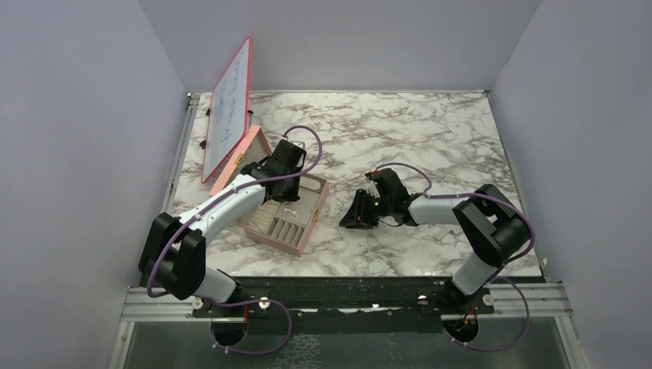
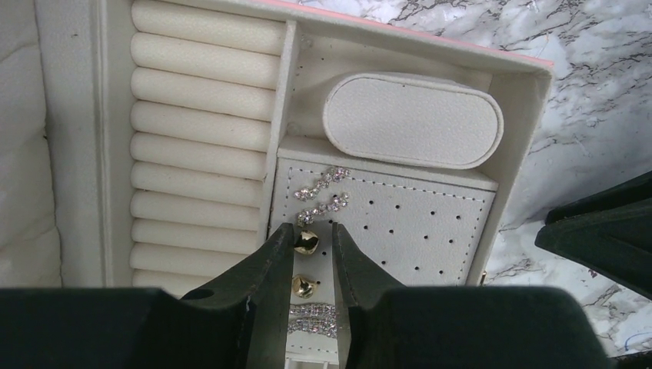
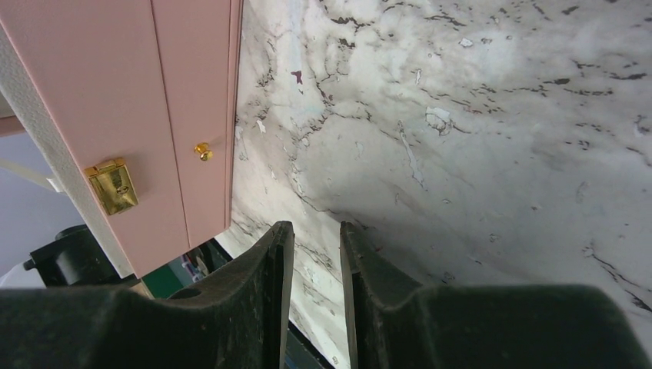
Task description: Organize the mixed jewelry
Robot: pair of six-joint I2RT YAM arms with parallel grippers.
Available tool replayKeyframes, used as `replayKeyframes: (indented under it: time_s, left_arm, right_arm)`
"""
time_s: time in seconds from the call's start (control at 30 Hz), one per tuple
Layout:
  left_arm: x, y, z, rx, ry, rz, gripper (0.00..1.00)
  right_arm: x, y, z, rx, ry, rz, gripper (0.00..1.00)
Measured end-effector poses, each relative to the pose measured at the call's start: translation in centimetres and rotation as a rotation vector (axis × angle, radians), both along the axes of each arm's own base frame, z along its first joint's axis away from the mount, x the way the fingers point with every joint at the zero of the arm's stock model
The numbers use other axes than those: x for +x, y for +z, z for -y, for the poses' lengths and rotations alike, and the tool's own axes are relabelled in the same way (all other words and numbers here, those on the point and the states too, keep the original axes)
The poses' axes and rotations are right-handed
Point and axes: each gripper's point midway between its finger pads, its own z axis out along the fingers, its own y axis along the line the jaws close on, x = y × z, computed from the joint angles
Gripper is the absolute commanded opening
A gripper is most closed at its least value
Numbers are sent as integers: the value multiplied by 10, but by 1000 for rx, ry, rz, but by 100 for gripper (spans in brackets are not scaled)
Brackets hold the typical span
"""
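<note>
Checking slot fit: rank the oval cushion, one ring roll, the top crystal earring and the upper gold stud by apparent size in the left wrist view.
1. oval cushion
2. ring roll
3. top crystal earring
4. upper gold stud

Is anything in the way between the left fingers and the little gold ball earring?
Nothing visible is. The gold stud sits right between the left fingers, on the holed earring panel. Sparkly silver earrings lie just beyond it.
</note>
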Motion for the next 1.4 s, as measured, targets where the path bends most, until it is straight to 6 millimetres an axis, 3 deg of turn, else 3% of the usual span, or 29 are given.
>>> replayKeyframes:
  time_s: [0.23, 0.77, 0.9, 1.13, 1.4]
  left_arm:
    - [-3, 2, 0, -6, -15, 7, 28]
    - [-5, 2, 1, -10, -42, 6, 47]
    - [-3, 2, 2, -12, -44, 11, 46]
    - [-3, 1, 5, -21, -55, 9, 35]
    - [-4, 1, 8, -37, -69, 6, 33]
  right_arm:
    - [0, 0, 0, -1, -1, 0, 33]
    - [0, 0, 2, -9, -3, 3, 33]
    - [0, 0, 2, -10, -1, 4, 33]
    - [0, 0, 2, -10, -1, 5, 32]
    - [0, 0, 2, -10, 0, 5, 32]
